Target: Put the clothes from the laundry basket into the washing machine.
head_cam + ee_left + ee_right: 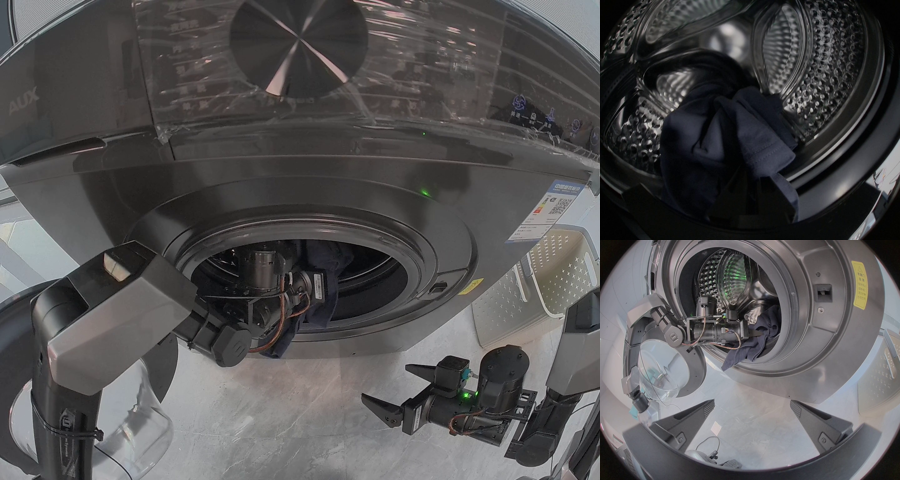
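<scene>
1. Door (664,368) – the round glass door of the washing machine (375,194) stands swung open at the robot's left, beside the drum opening and low over the floor (281,412).

2. Left gripper (757,332) – the left arm passes through the opening, which places the gripper just inside the drum (837,62). Its fingers are together, clamped on 1 dark navy garment (740,140).

3. Garment – the bulk is bunched inside the drum ahead of the left gripper, against the perforated steel wall and close to 1 of the raised paddles. A lower fold trails out over the bottom rim of the opening and hangs down the machine's front, so the garment is partly in and partly out.

4. Right gripper (387,384) – positioned low over the grey floor, in front of the machine and to the right of the opening, well apart from the garment. Its 2 fingers (815,424) are spread apart, with only bare floor between them.

5. Laundry basket (556,275) – the white perforated basket stands on the floor at the robot's right, just beside the machine's front right corner and behind the right arm. Its contents cannot be made out from these views.
</scene>
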Robot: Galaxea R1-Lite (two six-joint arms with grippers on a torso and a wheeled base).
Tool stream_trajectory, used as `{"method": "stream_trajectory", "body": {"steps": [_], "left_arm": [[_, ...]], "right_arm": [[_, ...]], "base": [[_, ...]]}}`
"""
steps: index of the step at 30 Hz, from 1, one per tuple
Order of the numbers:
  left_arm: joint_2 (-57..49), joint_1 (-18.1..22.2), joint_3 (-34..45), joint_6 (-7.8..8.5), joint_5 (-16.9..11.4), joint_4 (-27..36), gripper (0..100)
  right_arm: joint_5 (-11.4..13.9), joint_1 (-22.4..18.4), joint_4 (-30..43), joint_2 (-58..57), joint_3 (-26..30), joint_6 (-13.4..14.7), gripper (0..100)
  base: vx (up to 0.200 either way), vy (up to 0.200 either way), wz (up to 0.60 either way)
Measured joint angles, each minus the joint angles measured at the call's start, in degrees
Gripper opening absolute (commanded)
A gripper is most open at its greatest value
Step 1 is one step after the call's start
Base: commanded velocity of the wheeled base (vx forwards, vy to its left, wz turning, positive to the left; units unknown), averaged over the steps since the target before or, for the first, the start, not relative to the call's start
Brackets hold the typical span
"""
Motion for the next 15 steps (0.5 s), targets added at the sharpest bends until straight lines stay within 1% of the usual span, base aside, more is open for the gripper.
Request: {"method": "stream_trajectory", "body": {"steps": [8,15], "left_arm": [[3.19,0.44,-13.4,-1.74,2.0,-2.27,0],[6.83,0.96,-23.16,-2.35,3.01,-3.06,0]], "right_arm": [[0.0,-0.13,0.02,-0.13,-0.76,0.0,100],[0.0,-0.39,0.02,-0.15,-1.41,0.0,100]], "base": [[0.0,0.0,0.0],[0.0,0.0,0.0]]}}
